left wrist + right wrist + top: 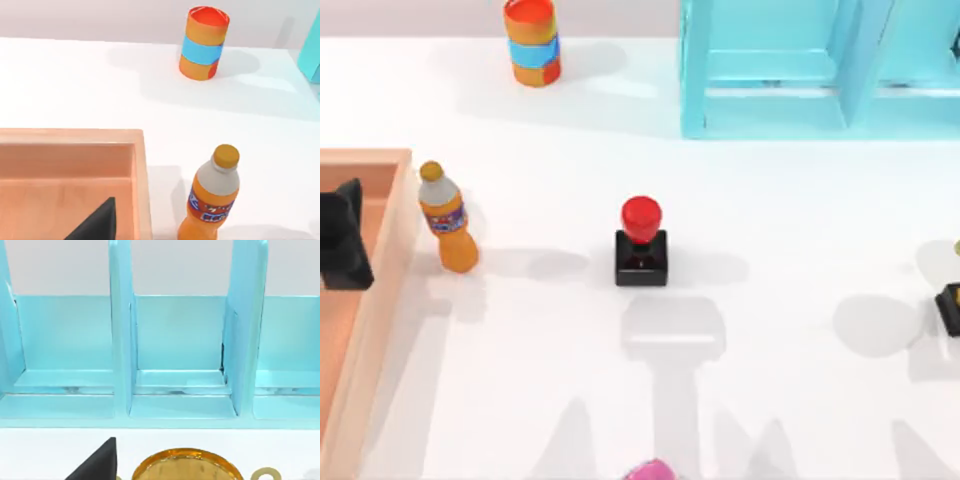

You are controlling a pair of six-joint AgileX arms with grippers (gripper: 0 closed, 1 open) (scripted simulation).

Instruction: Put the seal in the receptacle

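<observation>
Your left gripper [342, 235] sits at top view's far left edge, dark, finger state unreadable. One dark fingertip [97, 462] pokes into your right wrist view.

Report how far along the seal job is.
Nothing looks done yet. The seal stands upright mid-table, untouched, well to the right of the receptacle at the table's left edge. The left gripper sits over the receptacle. Grasping, carrying and placing the seal all remain.
</observation>
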